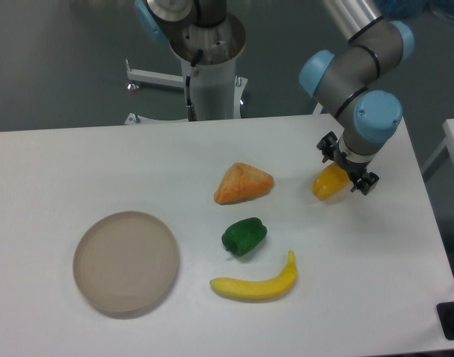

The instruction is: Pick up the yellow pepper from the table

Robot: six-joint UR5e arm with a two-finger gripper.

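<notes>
Just below the pincer (346, 165), the yellow pepper (329, 183) lies on the white table (78, 163), its upper end tucked under the black fingers at the arm's tip. The fingers sit on either side of that end, but whether they are clenched on it or merely straddling it cannot be told from this view, and the pepper appears to rest on the table.

To do this step well, the pincer would probably need to settle low enough that the fingers bear on the pepper's thicker body and not on its glossy, tapered end, which could squirt out when squeezed. A slow, even close, then a straight lift, seems the safest course. Nothing stands close by, so there is little risk of knocking a neighbour.

Farther out to the side lies the orange wedge (243, 183), well apart from the pincer. Beyond it, lower on the table, come the green pepper (244, 236) and the banana (256, 282), and farthest away sits the round beige plate (125, 262).

No brand, label or writing can be read on any object or on the arm.
</notes>
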